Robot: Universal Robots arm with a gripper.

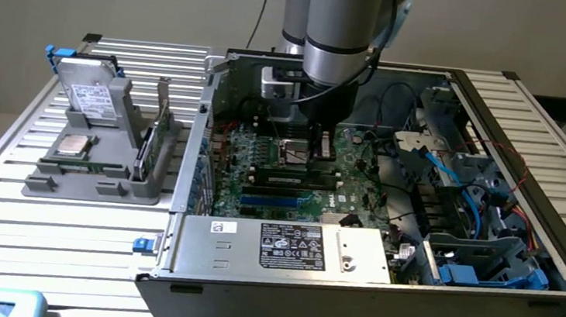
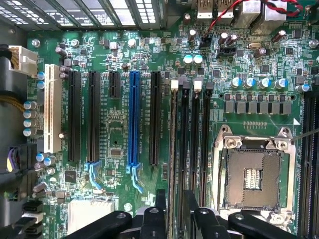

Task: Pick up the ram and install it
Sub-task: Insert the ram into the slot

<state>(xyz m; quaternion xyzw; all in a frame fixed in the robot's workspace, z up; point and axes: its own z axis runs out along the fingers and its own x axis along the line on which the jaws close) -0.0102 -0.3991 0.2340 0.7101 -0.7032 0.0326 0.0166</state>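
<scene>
Two matte-black fingers (image 2: pixel 160 206) of the gripper (image 2: pixel 175 199) stand parted; slim green ram (image 2: pixel 174 144) edgewise between.

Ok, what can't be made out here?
- Ram seating depth: exterior view, too small; wrist view, edge-on.
- One ram end and its latch: wrist view, tool covers them.
- Power supply label text: exterior view, too small.
- Board behind the arm: exterior view, arm hides it.

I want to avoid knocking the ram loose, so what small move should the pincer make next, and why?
Probably a straight lift away from the motherboard. The ram already stands edge-up among the memory slots, and the pincer straddles its end with fingers apart, so sideways travel could catch the stick.
</scene>
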